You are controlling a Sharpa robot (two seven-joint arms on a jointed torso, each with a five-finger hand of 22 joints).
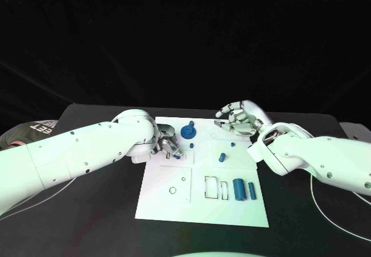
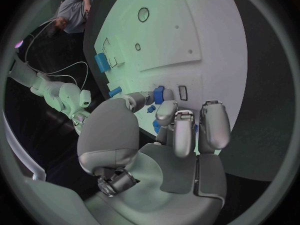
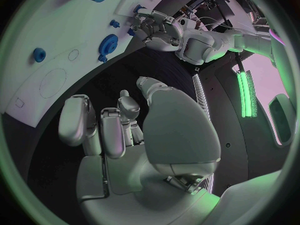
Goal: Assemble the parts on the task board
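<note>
Presently the left hand (image 1: 168, 145) works at the left edge of the task board (image 1: 201, 211), toward its far end. In the left wrist view its fingers (image 2: 186, 130) curl down around a small blue part (image 2: 159, 94), holding it over the white plate beside a small rectangular slot outline (image 2: 182, 92). A low, curled pose like this suits picking up or seating a small piece, which seems to be the step in hand.

The right hand (image 1: 238, 119) hangs beyond the far right corner of the board, apart from the plate, its fingers (image 3: 79, 119) bent loosely inward around nothing. Judging by that position, it is kept clear so the other arm has room.

On the board, the blue gear (image 1: 188, 131) sits near the far edge, just right of the left hand. A small blue peg (image 1: 222, 157) lies near the board's middle, and two blue cylinders (image 1: 244, 189) lie side by side near the right edge, toward the near end, next to rectangular outlines that look like their intended seats. A round hole (image 1: 172, 190) is open in the near left quarter. With these parts loose and the recesses unfilled, most of the assembly appears still to be done.
</note>
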